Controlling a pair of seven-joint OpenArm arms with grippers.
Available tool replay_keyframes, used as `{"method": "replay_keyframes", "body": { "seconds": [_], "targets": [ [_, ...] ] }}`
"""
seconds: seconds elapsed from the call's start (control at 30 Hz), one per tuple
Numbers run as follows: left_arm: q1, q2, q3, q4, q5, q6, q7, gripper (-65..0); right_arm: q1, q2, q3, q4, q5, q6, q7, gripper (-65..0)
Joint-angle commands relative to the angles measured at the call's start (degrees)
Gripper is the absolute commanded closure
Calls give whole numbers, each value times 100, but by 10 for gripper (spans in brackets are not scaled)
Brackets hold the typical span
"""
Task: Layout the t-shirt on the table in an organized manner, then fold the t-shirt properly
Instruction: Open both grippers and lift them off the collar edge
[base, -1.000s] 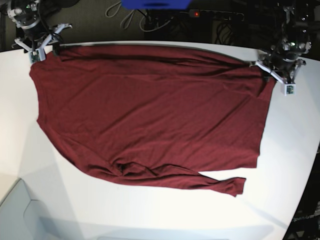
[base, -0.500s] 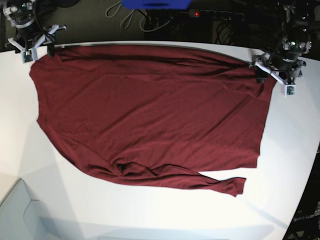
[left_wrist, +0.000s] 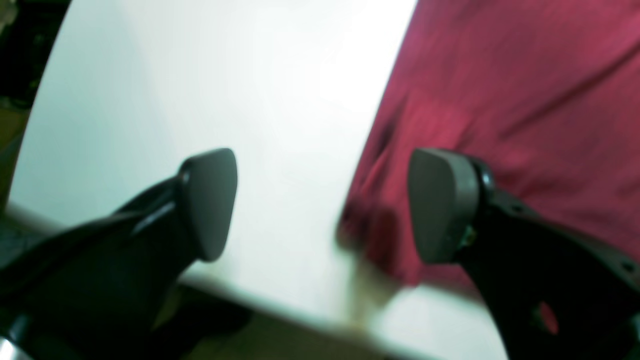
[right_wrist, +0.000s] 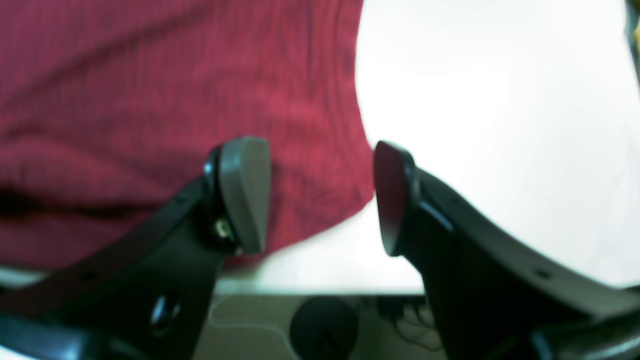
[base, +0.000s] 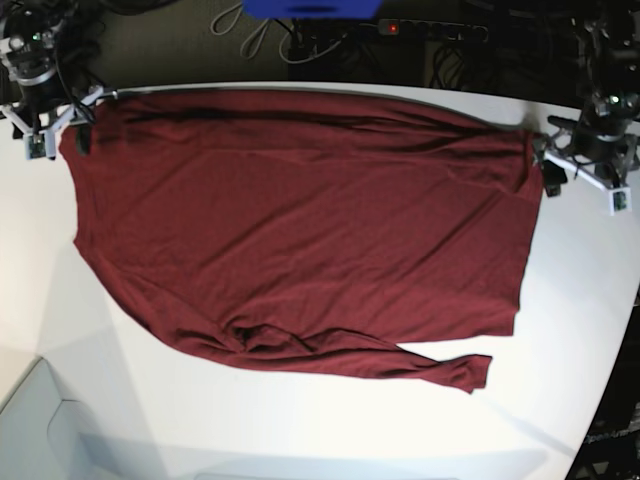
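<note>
The dark red t-shirt (base: 300, 220) lies spread flat across the white table (base: 300, 430), with one sleeve (base: 450, 368) trailing at the near right and a bunched fold near its front edge. My left gripper (base: 562, 165) hovers open just off the shirt's far right corner. In the left wrist view its fingers (left_wrist: 207, 202) stand wide apart, with the shirt's edge (left_wrist: 525, 75) beside the right one. My right gripper (base: 58, 135) is open at the far left corner. In the right wrist view that corner (right_wrist: 150, 100) lies loose under the gap between the fingers (right_wrist: 245, 195).
Beyond the table's curved far edge lie cables, a power strip with a red light (base: 395, 27) and a blue object (base: 310, 8). A grey surface (base: 40, 430) sits off the near left corner. The table's right edge runs close to my left arm.
Both grippers have let go of the shirt's far corners and drawn outward, left arm to the right, right arm to the left. The left jaws opened wide. The shirt stays flat.
</note>
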Motion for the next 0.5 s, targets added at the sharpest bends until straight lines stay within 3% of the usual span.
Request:
{"method": "replay_keyframes", "body": {
  "seconds": [0.0,0.13,0.27,0.47],
  "targets": [
    [-196,-44,-39,64,32,40,-181,-513,177,86,33,90,84,-21,152,-336],
    [-969,193,-39,20,93,40,-172,-514,766,165,-20,72,84,-21,108,-337],
    [-1822,316,-30,-490,93,40,-199,-515,1601,165,-38,-33,-4,-21,-393,-337],
    [-3149,228,462,-1993,93,40,-225,-515,2779,270,-600,-833,-1155,-21,-754,-337]
  ]
}}
